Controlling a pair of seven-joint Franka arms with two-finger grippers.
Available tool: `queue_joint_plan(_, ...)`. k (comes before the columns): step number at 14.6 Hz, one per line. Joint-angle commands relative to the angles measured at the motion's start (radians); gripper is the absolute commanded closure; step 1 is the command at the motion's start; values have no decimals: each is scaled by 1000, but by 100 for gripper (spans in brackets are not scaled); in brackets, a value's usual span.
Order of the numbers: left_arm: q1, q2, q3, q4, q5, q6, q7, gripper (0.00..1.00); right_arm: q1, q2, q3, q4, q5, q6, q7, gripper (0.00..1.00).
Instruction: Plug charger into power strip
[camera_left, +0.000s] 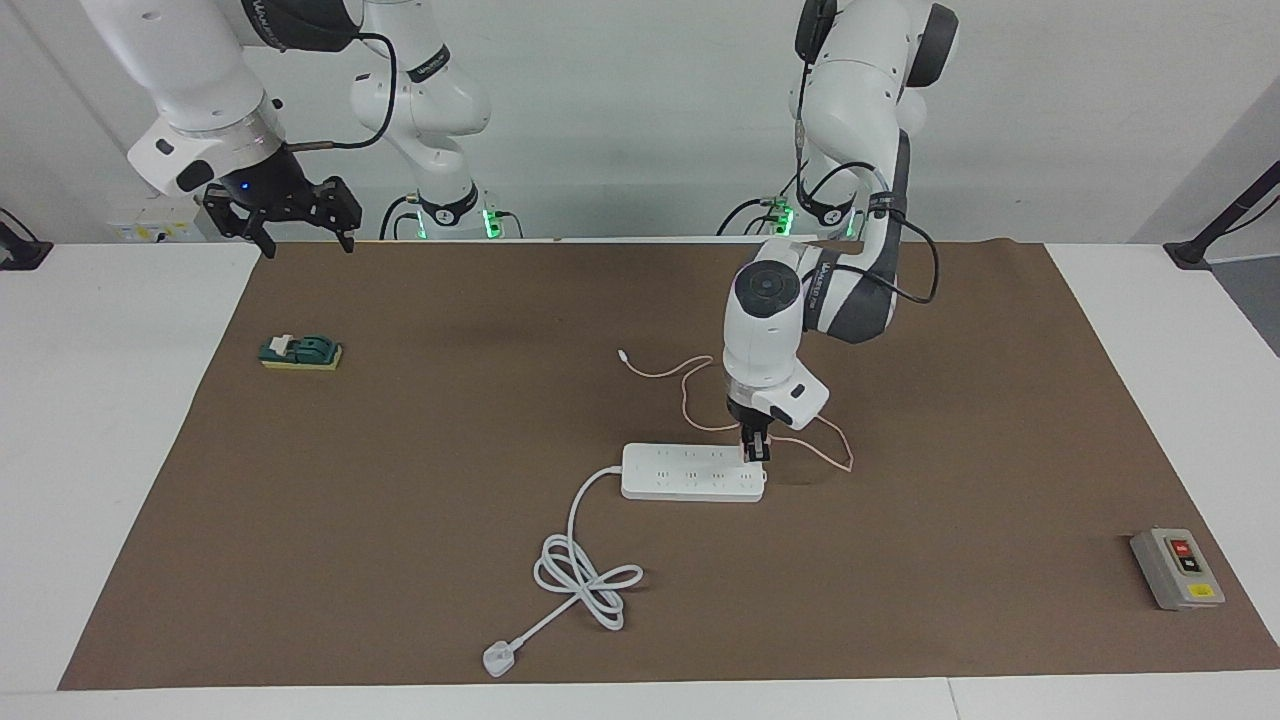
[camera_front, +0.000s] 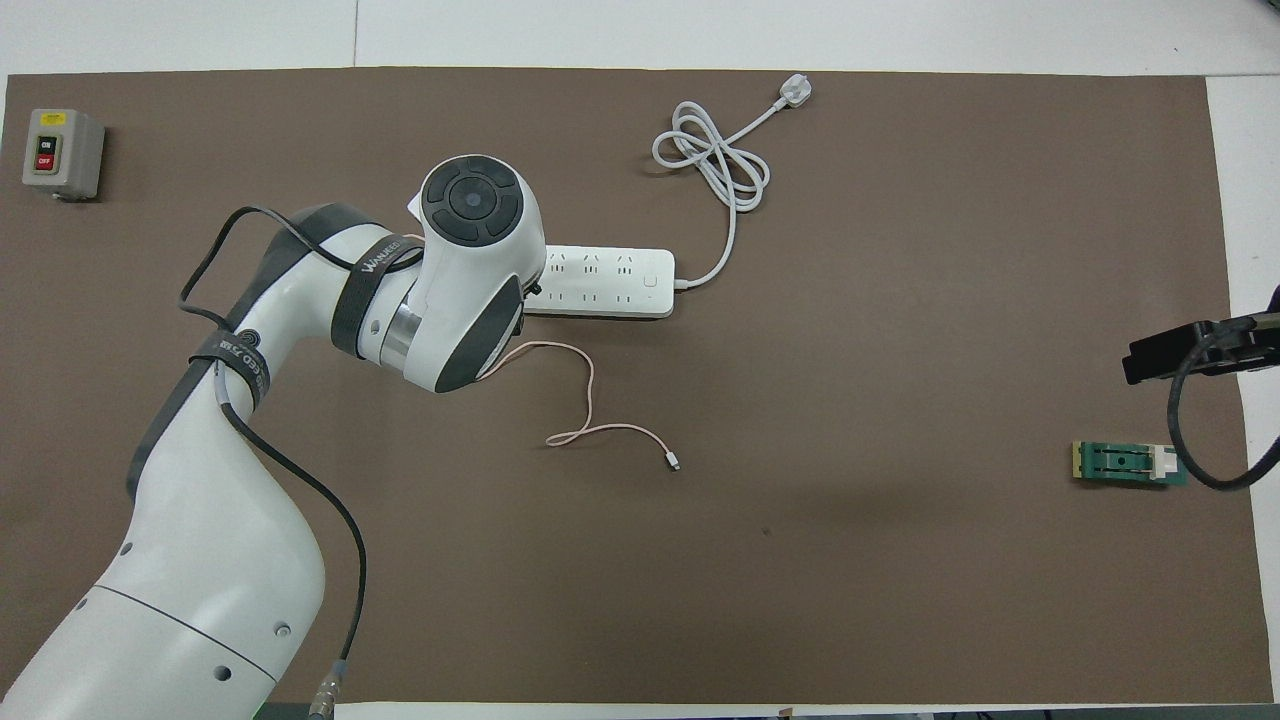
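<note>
The white power strip (camera_left: 680, 472) (camera_front: 610, 280) lies mid-table on the brown mat. My left gripper (camera_left: 753, 452) points straight down over the strip's end toward the left arm. It is shut on the small pale pink charger (camera_left: 747, 455), just above the sockets. Whether the charger touches the strip I cannot tell. Its thin pink cable (camera_left: 690, 400) (camera_front: 590, 390) trails toward the robots and ends in a white connector (camera_front: 675, 462). In the overhead view the arm hides the charger. My right gripper (camera_left: 295, 225) waits open, raised over the middle of the mat's edge at the right arm's end.
The strip's thick white cord (camera_left: 585, 575) coils farther from the robots and ends in a plug (camera_left: 497, 659). A grey box with red and black buttons (camera_left: 1177, 568) sits toward the left arm's end. A green and yellow block (camera_left: 300, 352) lies toward the right arm's end.
</note>
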Motion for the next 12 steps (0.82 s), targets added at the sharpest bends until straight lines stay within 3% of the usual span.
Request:
queue_joint_plan(1,16,5,-6,-61,12,42,15,100,-19,-15,8,-12,-4,-7,-27,0)
queue_joint_plan(12,-3,2,-21,-81,-14,62,9,100,-19,-15,8,-12,-4,-7,-25,0)
